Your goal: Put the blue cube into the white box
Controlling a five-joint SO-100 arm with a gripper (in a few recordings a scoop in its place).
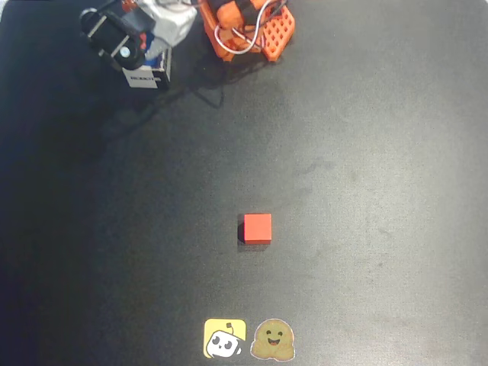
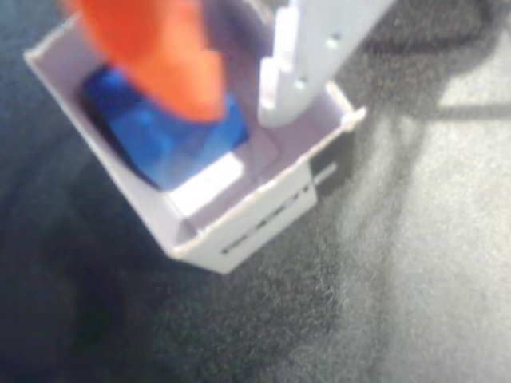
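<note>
Wrist view: small bright-blue matte cube (image 2: 164,136) lies inside thin-walled white open-topped box (image 2: 239,231), dark print on box's outer wall. Gripper (image 2: 235,88) just above box, orange finger (image 2: 160,56) and white finger (image 2: 311,64) parted, gripping nothing; orange tip overlaps cube, contact unclear. Overhead view: arm over box (image 1: 146,76) at top left of black tabletop (image 1: 381,191); red cube (image 1: 257,227) well apart near centre; two cartoon stickers (image 1: 249,338) at bottom edge.

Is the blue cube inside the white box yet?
Inside: in the wrist view the blue cube lies within the white box walls, under the pincer.
</note>
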